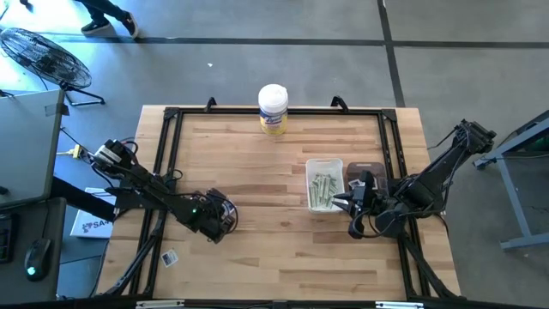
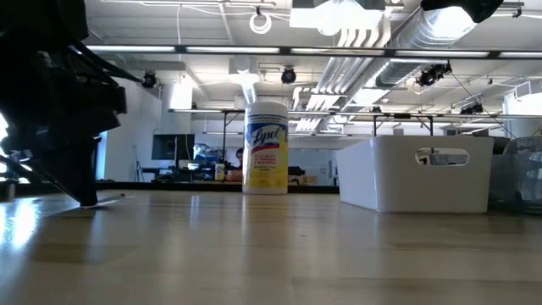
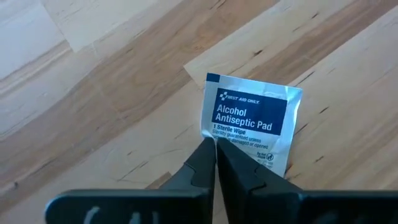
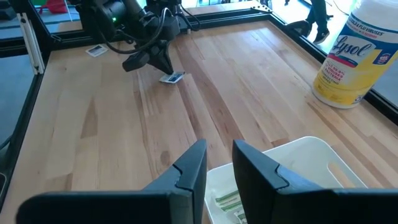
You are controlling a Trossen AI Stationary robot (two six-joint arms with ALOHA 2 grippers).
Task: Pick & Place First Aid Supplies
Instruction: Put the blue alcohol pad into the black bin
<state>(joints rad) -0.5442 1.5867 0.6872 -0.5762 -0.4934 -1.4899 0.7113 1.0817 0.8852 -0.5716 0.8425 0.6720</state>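
**Packet pinch at the left side of the table**

Alcohol antiseptic pad packet [image 3: 252, 121] lies flat on the wooden table [image 1: 274, 249], on its left half, well apart from the white bin [image 1: 324, 184]. The bin already contains several pale green-white strips [image 1: 322, 190]. A second small packet [image 1: 169, 257] lies near the table's left front edge, just inside the black frame rail.

The left gripper [image 3: 215, 146] has its fingers brought together at the near edge of the pad packet. The tips meet on or just over the packet's border; whether the foil is actually pinched between them cannot be confirmed, since the packet rests flat on the wood.

Procedure for this step:
1. Confirm that the fingertips hold the packet edge, not only the table surface.
2. Lift slowly and vertically. A thin, flat packet gripped by one edge is likely to slip or swing.
3. If the packet stays on the table, reopen and approach at a shallower angle.

The left arm [image 1: 146, 184] reaches in from the table's left edge, wrist angled steeply down. The right gripper [image 4: 217, 165] waits above the bin's rim, fingers partly apart and holding nothing. A Lysol canister [image 1: 273, 109] stands at the far edge, clear of the work.
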